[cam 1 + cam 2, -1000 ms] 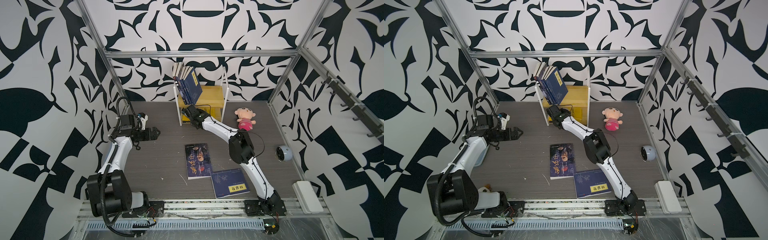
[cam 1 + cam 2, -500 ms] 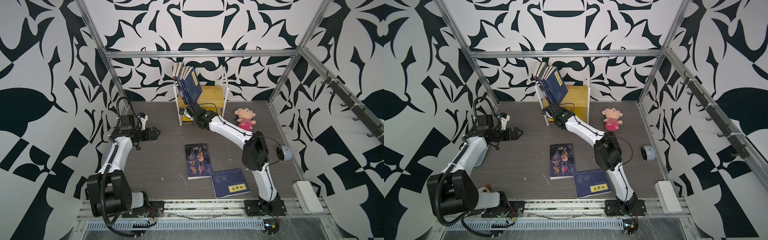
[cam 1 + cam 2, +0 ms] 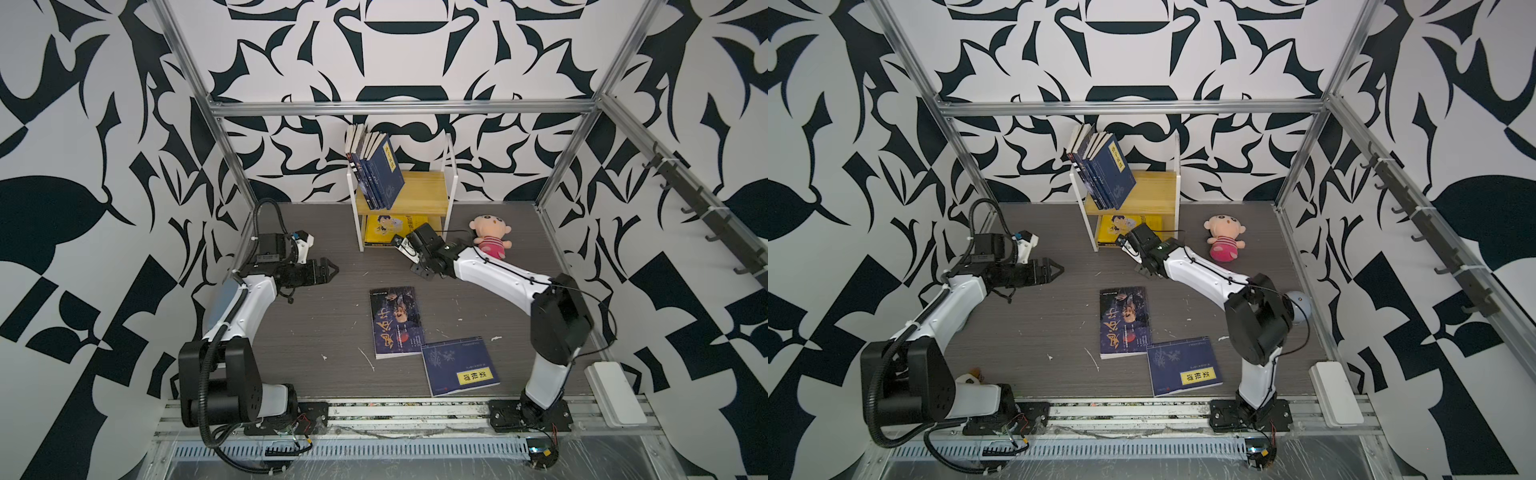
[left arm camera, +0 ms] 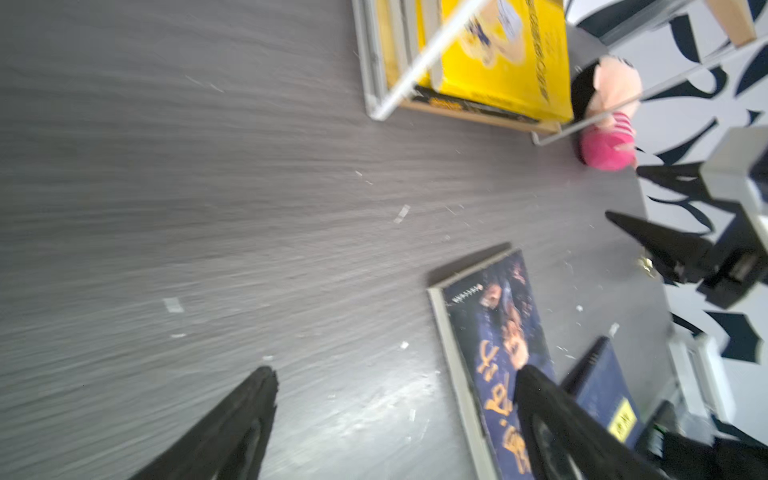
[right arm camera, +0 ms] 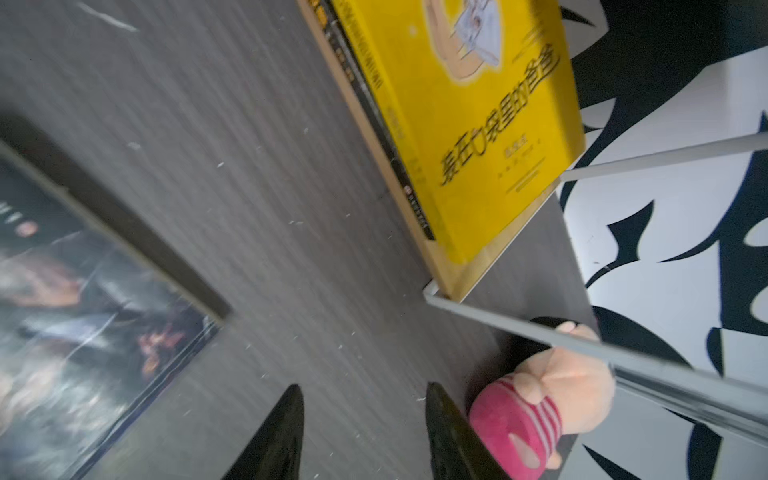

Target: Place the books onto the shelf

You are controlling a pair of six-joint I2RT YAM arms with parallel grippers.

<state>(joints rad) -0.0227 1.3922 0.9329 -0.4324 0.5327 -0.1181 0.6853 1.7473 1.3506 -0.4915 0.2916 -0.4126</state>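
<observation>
Now right claw [image 3: 419, 269] half-open, empty, yellow book [image 3: 388, 227] at eleven o'clock on the shelf [image 3: 424, 192]; left claw [image 3: 331, 271] wide, empty.

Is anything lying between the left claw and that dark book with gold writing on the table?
Nothing visible does: only bare table lies between the open left gripper and the dark book with gold calligraphy.
</observation>
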